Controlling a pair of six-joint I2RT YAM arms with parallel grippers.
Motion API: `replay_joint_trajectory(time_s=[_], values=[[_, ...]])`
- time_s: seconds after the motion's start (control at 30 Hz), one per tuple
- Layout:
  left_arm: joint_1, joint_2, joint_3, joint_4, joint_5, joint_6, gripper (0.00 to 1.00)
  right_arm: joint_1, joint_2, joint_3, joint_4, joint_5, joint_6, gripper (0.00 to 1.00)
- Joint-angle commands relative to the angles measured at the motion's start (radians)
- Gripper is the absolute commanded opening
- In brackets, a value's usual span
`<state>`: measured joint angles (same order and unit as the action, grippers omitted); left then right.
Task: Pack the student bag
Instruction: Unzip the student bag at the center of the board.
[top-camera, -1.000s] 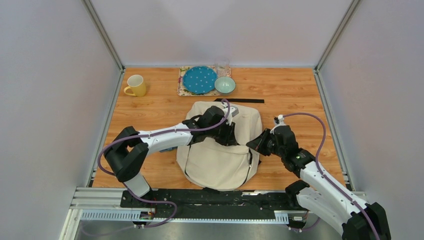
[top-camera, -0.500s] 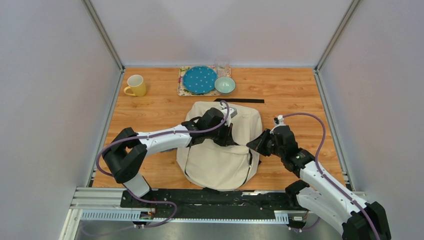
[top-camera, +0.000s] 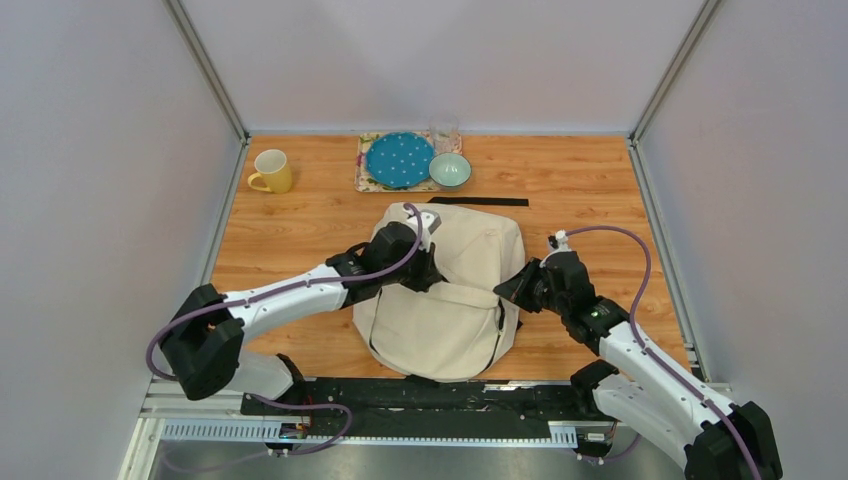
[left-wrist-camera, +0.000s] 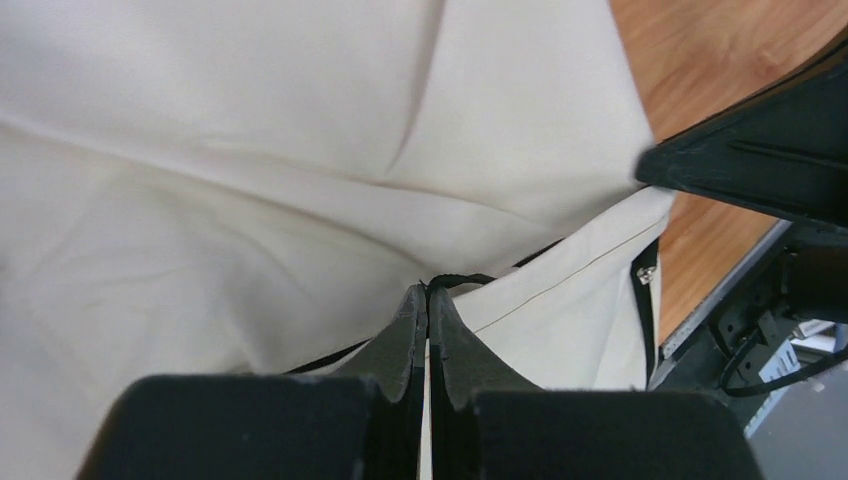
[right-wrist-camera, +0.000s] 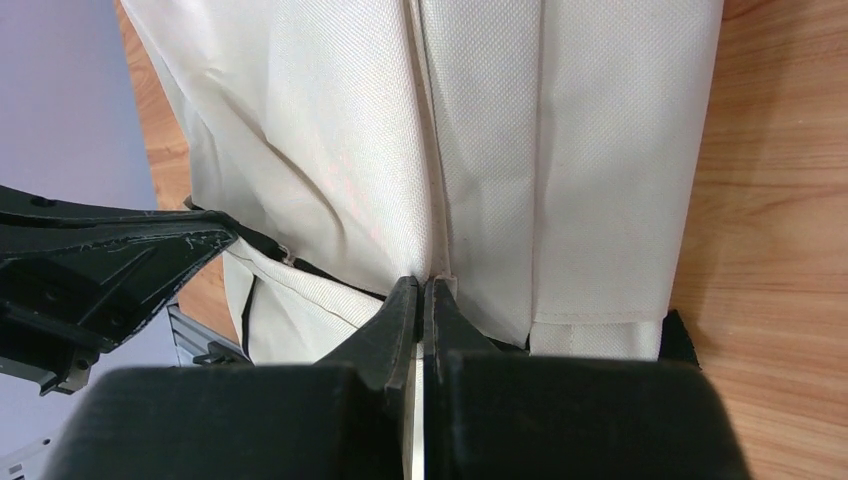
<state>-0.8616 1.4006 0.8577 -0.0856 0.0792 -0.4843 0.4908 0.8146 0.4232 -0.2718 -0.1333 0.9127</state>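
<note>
Left end effector (left-wrist-camera: 427, 292) and right end effector (right-wrist-camera: 424, 284) pinch the student bag (top-camera: 470, 250).

The tabletop (top-camera: 300, 215) is brown wood. A big cream student bag (top-camera: 460, 310) lies in the middle. A yellow mug (top-camera: 272, 171) stands at the back left. A flowery mat (top-camera: 361, 170) lies at the back with a blue spotty plate (top-camera: 399, 159) on it. A green bowl (top-camera: 450, 169) and a glass (top-camera: 445, 133) stand just beside the plate. A thin black strip (top-camera: 480, 201) lies between the bowl and the bag.
</note>
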Motion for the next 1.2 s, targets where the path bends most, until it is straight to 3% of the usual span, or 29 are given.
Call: replay_joint_trajectory(time_s=[0.0,0.47,0.87,1.0,1.1,1.17], values=[[0.048,-0.095,-0.055,-0.052,-0.117,0.027,0.00,0.003,-0.003,-0.009,-0.021,0.055,-0.006,0.00],[0.275,-0.322,-0.186,-0.190,-0.194,0.096,0.00,-0.014,0.023,0.028,-0.035,0.097,-0.037,0.00],[0.292,-0.376,-0.298,-0.194,-0.137,0.040,0.01,-0.017,0.031,0.072,-0.072,0.090,-0.087,0.00],[0.292,-0.419,-0.335,-0.183,-0.124,0.021,0.40,-0.021,0.029,0.111,-0.118,0.127,-0.132,0.00],[0.292,-0.463,-0.359,-0.201,-0.139,0.010,0.60,-0.020,0.031,0.132,-0.138,0.130,-0.144,0.00],[0.292,-0.500,-0.370,-0.223,-0.174,-0.002,0.65,-0.020,0.031,0.137,-0.150,0.129,-0.144,0.07]])
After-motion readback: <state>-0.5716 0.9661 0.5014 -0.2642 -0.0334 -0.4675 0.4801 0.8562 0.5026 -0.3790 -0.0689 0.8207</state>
